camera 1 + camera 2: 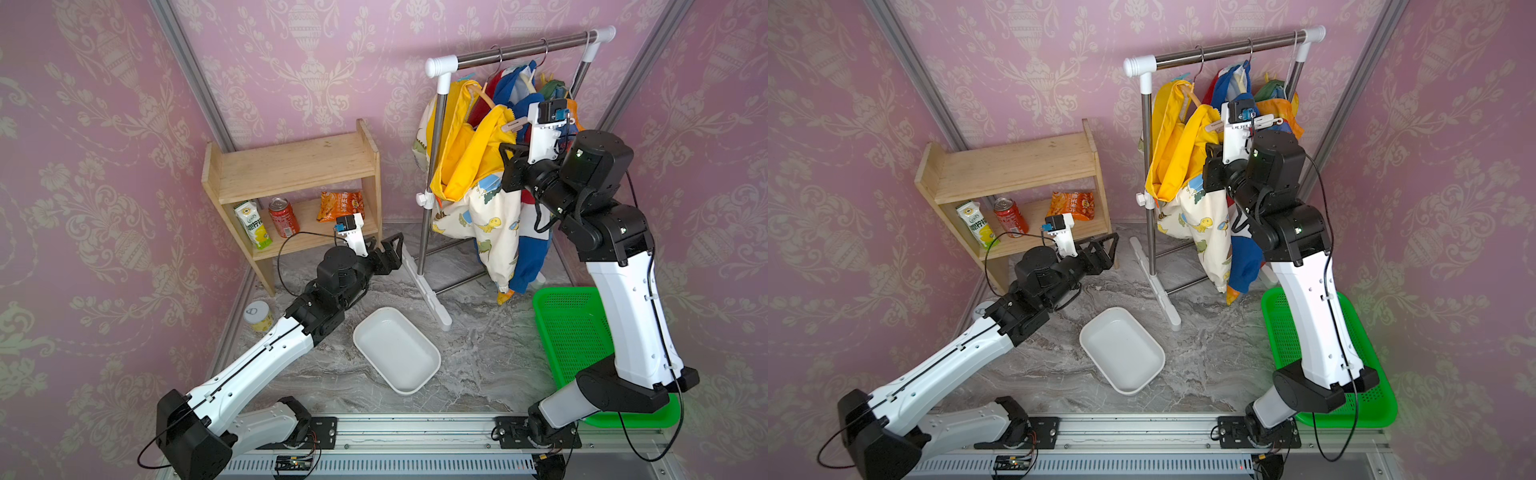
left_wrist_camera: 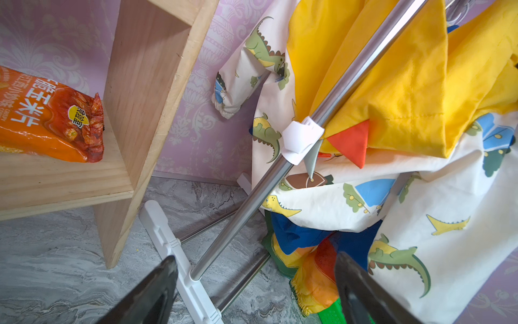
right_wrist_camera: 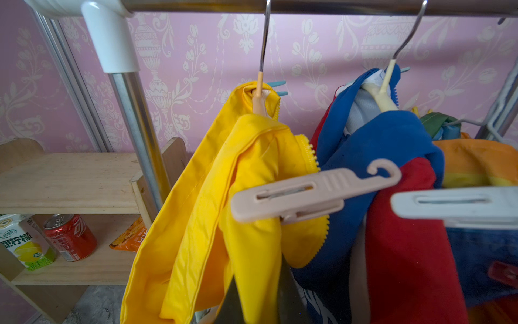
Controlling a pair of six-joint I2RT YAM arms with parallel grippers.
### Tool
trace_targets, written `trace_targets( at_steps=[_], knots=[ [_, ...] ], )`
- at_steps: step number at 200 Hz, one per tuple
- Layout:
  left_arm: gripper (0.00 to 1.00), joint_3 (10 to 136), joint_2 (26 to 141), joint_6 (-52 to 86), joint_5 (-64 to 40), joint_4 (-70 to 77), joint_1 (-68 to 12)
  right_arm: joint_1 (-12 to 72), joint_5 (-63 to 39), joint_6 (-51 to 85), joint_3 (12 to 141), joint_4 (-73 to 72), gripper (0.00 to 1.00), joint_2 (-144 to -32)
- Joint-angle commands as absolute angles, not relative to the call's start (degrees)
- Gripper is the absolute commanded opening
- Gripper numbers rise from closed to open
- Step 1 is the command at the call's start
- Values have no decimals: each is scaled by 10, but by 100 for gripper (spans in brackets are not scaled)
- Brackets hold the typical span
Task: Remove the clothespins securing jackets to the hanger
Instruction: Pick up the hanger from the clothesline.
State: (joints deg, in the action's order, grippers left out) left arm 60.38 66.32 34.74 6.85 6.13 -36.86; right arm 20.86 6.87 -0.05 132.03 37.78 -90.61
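Legibly, near the jackets (image 3: 392, 146), a carton (image 3: 25, 241) reads 柠檬, a bag (image 2: 42, 126) 玉米片.

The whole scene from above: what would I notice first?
Bright jackets crowd the rack at the back right, the yellow jacket nearest the wooden shelf, a beige-pink clothespin clipped on its fold. The right arm reaches up into them, while the left gripper hangs low and open beside that shelf.

Both top views look steeply down over the whole bench (image 1: 478, 374), while the right wrist view faces the yellow jacket (image 3: 196, 224) closely and the left looks at the rack's pole and foot.
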Motion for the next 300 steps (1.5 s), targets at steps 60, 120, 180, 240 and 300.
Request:
trace_targets(
  at_steps=[60, 120, 180, 240, 300],
  knots=[
    [87, 624, 687, 346, 75, 75, -365, 203, 118, -56, 1357, 359, 0, -860],
    [89, 671, 674, 297, 80, 33, -365, 204, 157, -79, 1278, 374, 0, -765],
    [91, 673, 663, 300, 68, 50, -364, 204, 96, -61, 1304, 370, 0, -774],
    [89, 661, 656, 323, 39, 59, -365, 204, 83, -49, 1339, 379, 0, -797],
    [88, 705, 661, 311, -30, 51, -368, 204, 94, -45, 1284, 374, 0, -708]
  ],
)
